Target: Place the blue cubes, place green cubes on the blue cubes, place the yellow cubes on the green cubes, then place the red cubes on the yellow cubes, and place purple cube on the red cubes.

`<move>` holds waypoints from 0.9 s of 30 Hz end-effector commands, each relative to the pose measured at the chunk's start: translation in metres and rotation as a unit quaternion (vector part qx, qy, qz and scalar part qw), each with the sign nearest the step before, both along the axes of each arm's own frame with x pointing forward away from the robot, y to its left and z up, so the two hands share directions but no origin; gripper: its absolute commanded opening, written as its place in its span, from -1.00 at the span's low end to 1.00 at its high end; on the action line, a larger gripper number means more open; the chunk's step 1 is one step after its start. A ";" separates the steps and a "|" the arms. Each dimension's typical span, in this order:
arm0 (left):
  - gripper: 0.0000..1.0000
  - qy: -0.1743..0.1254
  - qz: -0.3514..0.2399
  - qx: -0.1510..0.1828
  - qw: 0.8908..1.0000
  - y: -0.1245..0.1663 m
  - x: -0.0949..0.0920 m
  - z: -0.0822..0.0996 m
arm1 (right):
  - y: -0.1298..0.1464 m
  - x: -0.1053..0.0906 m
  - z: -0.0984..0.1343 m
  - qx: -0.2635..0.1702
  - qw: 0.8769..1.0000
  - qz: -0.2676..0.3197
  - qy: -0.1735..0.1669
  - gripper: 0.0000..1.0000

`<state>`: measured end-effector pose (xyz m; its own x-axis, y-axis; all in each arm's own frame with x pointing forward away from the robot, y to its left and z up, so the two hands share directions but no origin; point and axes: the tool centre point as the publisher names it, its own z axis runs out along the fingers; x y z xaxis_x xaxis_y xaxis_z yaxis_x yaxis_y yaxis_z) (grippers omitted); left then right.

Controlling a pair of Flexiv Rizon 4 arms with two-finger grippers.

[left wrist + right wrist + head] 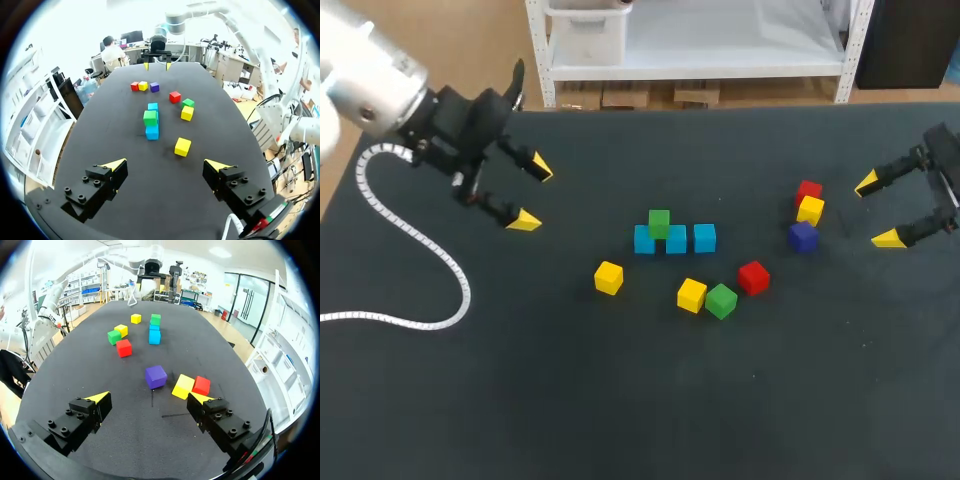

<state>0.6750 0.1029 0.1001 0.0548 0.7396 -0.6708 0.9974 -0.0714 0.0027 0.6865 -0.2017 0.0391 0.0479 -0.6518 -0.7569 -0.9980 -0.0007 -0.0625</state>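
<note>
**A:** Three blue cubes (676,241) stand in a close row at the middle of the tabletop (520,400).

**B:** Is anything on them?

**A:** Yes, the top green cube (659,222) rests on the row, over its left and middle cubes.

**B:** Where are the other cubes?

**A:** In front of the row, the loose green cube (721,301) touches the front yellow cube (691,295). The front red cube (753,277) lies just beside them on the right. The lone yellow cube (608,277) sits apart on the left of that group.

**B:** And over on the right?

**A:** The far red cube (808,190) and the far yellow cube (810,210) touch each other. The purple cube (803,236) lies just beside that yellow one, toward the front.

**B:** How are the tools?

**A:** The left tool (532,194) hangs above the left part of the tabletop, well apart from every cube. Its yellow-tipped fingers are spread wide and grip nothing. The right tool (877,210) is at the right side, near the red, yellow and purple group. Its fingers are also spread wide and grip nothing.
</note>
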 end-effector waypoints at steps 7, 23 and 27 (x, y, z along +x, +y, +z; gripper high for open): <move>1.00 -0.006 -0.029 -0.002 1.000 0.041 0.006 0.004 | 0.000 0.001 -0.001 0.001 1.000 0.001 0.000 1.00; 1.00 -0.006 -0.029 -0.002 1.000 0.041 0.006 0.004 | 0.000 0.001 -0.001 0.001 1.000 0.001 0.000 1.00; 1.00 -0.006 -0.029 -0.002 1.000 0.041 0.006 0.004 | 0.003 0.004 0.004 -0.004 1.000 0.017 -0.008 1.00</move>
<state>0.6801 0.1429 0.1047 0.1025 0.7329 -0.6725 0.9918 -0.1268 0.0130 0.6867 -0.2013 0.0396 0.0536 -0.6519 -0.7564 -0.9978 -0.0047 -0.0667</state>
